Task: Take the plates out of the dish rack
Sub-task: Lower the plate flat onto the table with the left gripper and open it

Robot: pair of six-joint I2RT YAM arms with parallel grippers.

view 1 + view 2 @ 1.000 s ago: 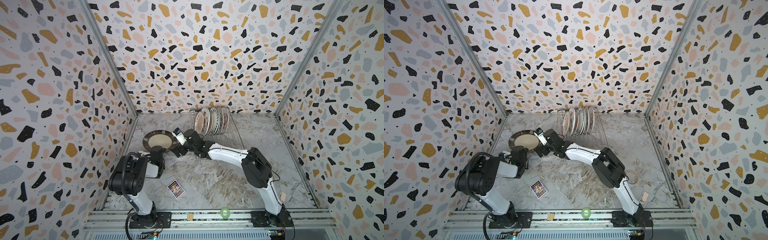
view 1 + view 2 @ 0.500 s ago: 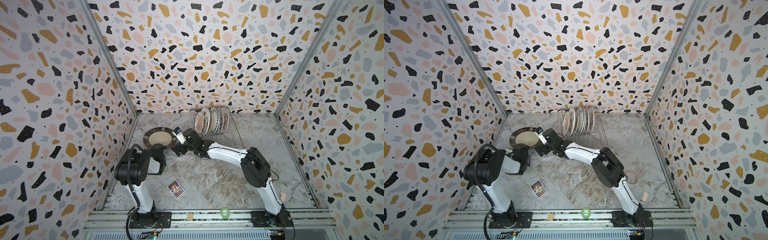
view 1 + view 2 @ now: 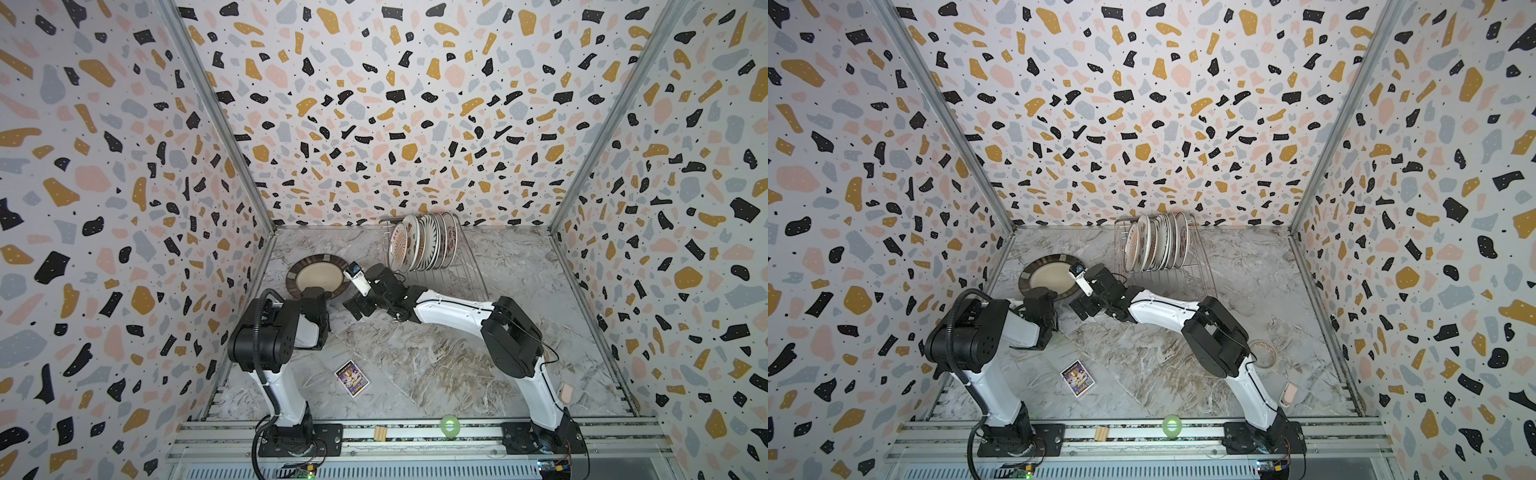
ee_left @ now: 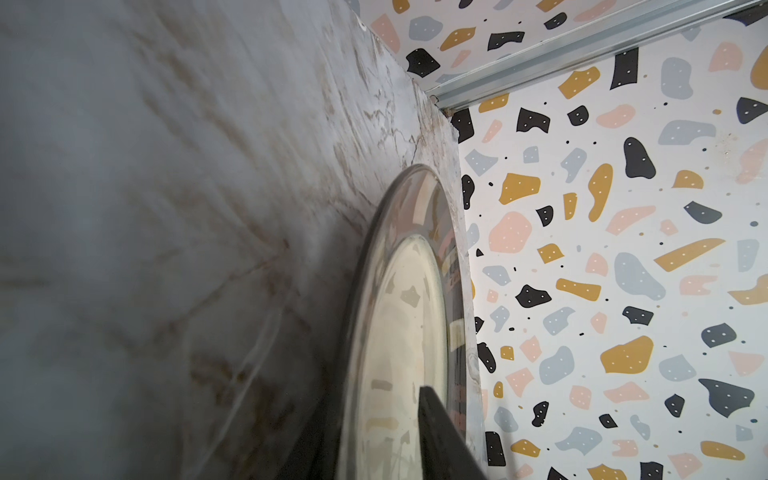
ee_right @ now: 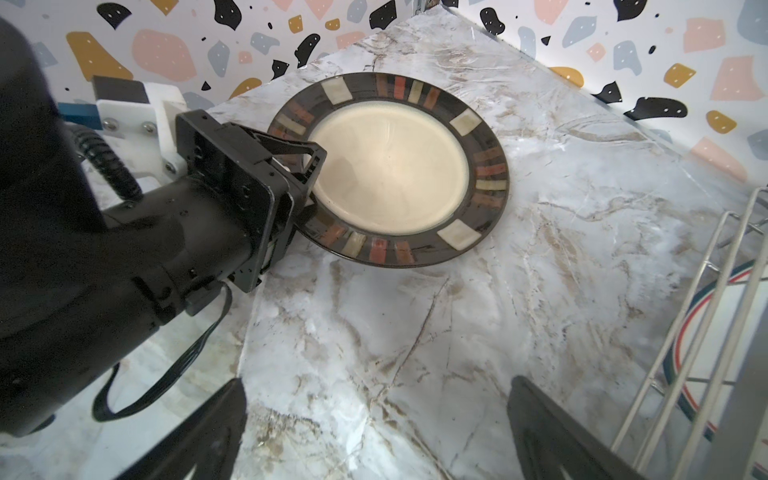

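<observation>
Step in hand: setting down an unloaded plate. The dark-rimmed beige plate lies face up on the tabletop, back-left area, well apart from the dish rack. It looks flat or nearly so.

The left end effector straddles the near rim of this plate, one finger over the top face and the other under the edge. Cannot tell whether it is pinching the rim or has let go. The left wrist view is blurred and shows only one dark finger over the plate.

The right end effector is spread wide and empty. It hovers over bare tabletop between the beige plate and the rack.

The remaining plates stand on edge in the rack, packed close near the back wall.

Next move, as a judgement: the left jaws should open fully and back straight off the rim without dragging the plate. The right arm would then turn to the rack, take the nearest plate by its upper rim and lift it up clear of the prongs.

Orientation: the beige plate is round, so it has no long axis, and its face points up. The racked plates are upright with their decorated faces turned toward the left-arm side. Their row runs left to right in both top views.
</observation>
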